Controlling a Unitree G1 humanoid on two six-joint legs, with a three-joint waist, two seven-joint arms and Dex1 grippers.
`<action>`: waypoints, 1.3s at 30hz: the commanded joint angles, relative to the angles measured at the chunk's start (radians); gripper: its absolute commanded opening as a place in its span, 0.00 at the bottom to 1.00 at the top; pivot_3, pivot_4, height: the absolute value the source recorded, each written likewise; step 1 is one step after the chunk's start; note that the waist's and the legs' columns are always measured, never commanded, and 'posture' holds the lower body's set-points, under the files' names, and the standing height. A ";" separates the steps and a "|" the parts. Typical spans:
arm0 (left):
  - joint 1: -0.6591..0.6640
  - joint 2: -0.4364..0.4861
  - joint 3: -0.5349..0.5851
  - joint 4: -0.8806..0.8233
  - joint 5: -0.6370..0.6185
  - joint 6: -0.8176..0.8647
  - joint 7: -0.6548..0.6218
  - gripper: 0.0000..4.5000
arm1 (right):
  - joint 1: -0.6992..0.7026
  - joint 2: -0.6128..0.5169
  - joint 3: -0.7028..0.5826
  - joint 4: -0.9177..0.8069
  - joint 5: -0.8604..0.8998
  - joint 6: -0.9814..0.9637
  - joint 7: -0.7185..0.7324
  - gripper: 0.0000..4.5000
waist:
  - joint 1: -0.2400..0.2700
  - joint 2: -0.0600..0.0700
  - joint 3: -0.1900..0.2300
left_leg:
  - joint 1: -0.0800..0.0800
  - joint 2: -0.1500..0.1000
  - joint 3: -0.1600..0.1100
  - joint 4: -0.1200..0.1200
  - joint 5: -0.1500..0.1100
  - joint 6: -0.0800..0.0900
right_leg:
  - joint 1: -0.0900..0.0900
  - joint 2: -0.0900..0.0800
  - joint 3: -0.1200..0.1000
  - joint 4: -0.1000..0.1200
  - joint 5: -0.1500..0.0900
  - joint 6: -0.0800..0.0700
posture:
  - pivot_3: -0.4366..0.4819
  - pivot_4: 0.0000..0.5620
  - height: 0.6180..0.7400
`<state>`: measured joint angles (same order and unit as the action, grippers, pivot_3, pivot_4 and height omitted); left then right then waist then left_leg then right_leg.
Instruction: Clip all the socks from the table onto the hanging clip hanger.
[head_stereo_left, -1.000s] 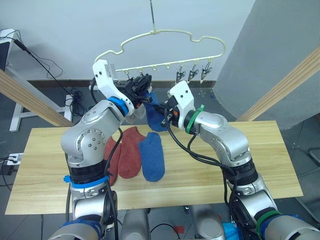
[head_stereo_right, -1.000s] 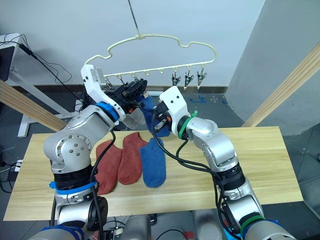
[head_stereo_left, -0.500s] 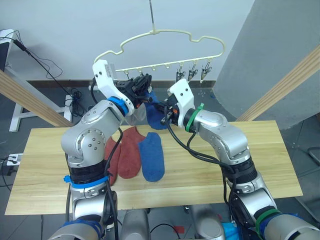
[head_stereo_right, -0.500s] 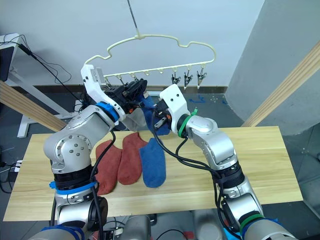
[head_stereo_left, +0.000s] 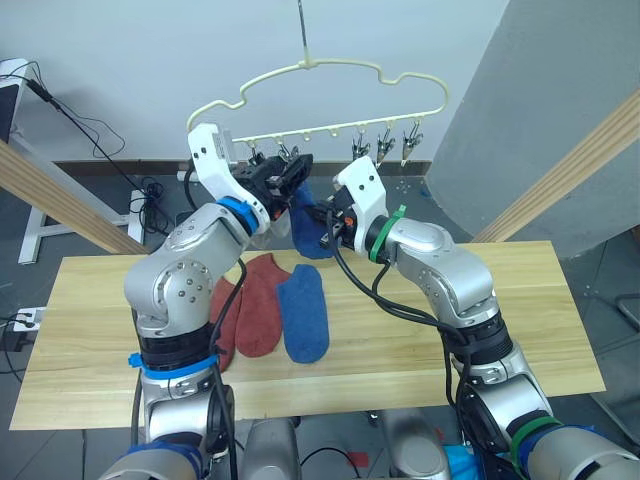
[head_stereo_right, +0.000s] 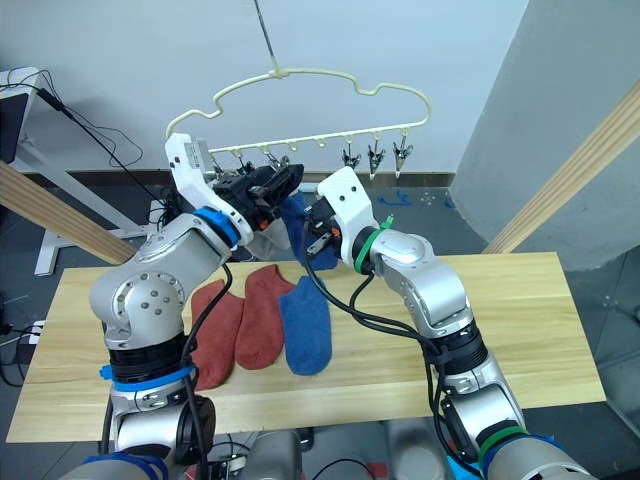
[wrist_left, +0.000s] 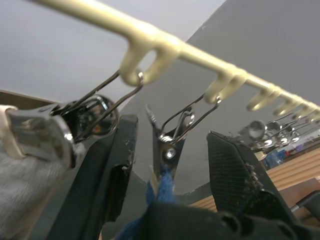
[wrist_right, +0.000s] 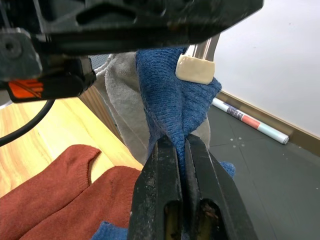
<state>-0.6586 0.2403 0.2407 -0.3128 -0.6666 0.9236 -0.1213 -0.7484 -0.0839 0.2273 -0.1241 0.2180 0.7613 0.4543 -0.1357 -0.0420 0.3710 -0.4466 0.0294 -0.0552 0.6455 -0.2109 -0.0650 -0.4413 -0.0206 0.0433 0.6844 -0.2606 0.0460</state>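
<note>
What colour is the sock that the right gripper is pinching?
Blue. The sock shows best in the right wrist view, pinched in the right gripper.

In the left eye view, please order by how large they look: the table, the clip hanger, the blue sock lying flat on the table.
1. Table, clearly the largest.
2. Clip hanger.
3. Flat blue sock, smallest.

The hanger hangs at a different distance from the camera than the table, so only apparent size is ranked.

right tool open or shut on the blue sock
Shut: the right tool has both fingers pinching a fold of the hanging blue sock.
</note>
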 joint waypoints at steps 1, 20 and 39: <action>0.002 0.007 -0.005 -0.057 -0.010 -0.023 -0.009 0.53 | -0.013 0.006 -0.005 -0.038 0.023 -0.005 0.017 0.00 | 0.000 0.000 0.000 | 0.000 0.000 0.000 0.000 0.000 0.000 | 0.000 0.000 0.000 0.000 0.000 0.000 | 0.23 0.61 1.00; 0.233 0.273 -0.001 -0.365 -0.099 0.043 -0.148 0.53 | 0.013 -0.065 -0.003 -0.106 0.070 0.069 0.067 0.91 | 0.005 0.000 -0.001 | 0.003 0.000 0.000 0.001 0.000 0.000 | 0.000 0.000 0.001 0.006 0.000 0.000 | 0.30 0.59 1.00; 0.451 0.294 0.063 -0.440 -0.094 -0.143 -0.217 0.53 | 0.074 -0.247 -0.170 -0.429 0.246 0.345 0.057 0.91 | 0.048 0.000 -0.001 | 0.003 0.000 0.000 0.001 0.001 -0.001 | 0.000 0.000 0.001 0.007 0.000 0.000 | 0.31 0.58 1.00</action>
<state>-0.2172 0.5219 0.2665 -0.7094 -0.7320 0.8192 -0.3073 -0.6786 -0.3302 0.0964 -0.4707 0.4250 1.0670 0.5302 -0.0880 -0.0420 0.3700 -0.4435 0.0296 -0.0553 0.6467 -0.2104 -0.0656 -0.4413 -0.0203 0.0441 0.6916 -0.2603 0.0453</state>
